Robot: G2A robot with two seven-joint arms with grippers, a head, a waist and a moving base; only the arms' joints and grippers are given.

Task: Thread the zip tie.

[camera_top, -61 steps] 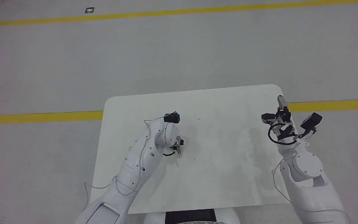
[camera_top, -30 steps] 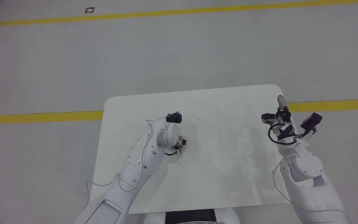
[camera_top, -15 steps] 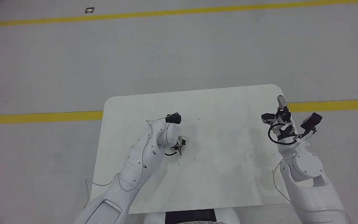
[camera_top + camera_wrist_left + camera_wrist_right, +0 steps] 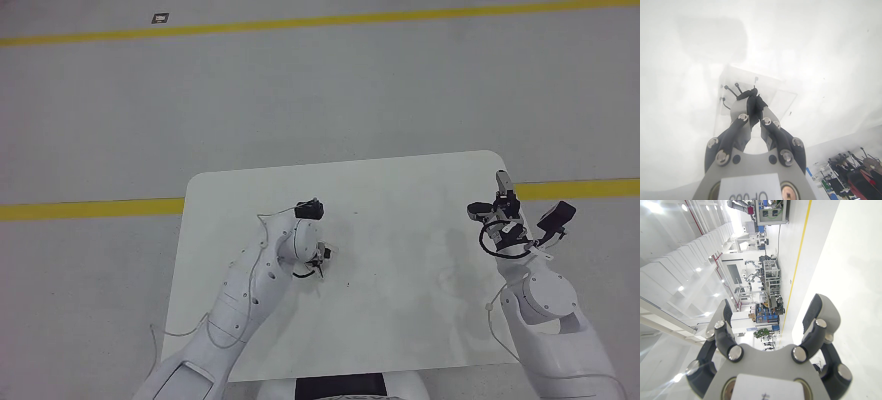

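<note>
On the counter, the left pincer is down over the left-middle part, well in from every edge. Its fingers are pressed together at the tips on a clear packet, and whether a tie is caught between them cannot be told. By the right edge, near the far corner, the right pincer has its fingers wide apart with nothing between them, facing out toward the floor beyond the counter. A wide bare stretch of counter lies between the two pincers, and more bare surface runs from the left pincer to the far edge. The zip ties lie inside the packet, just beside the left pincer's tips. They are several thin black strips, each with a small squared head, fanned out loosely, their tails running in under the fingers. The packet lies flat, its edges faint against the white counter.
</note>
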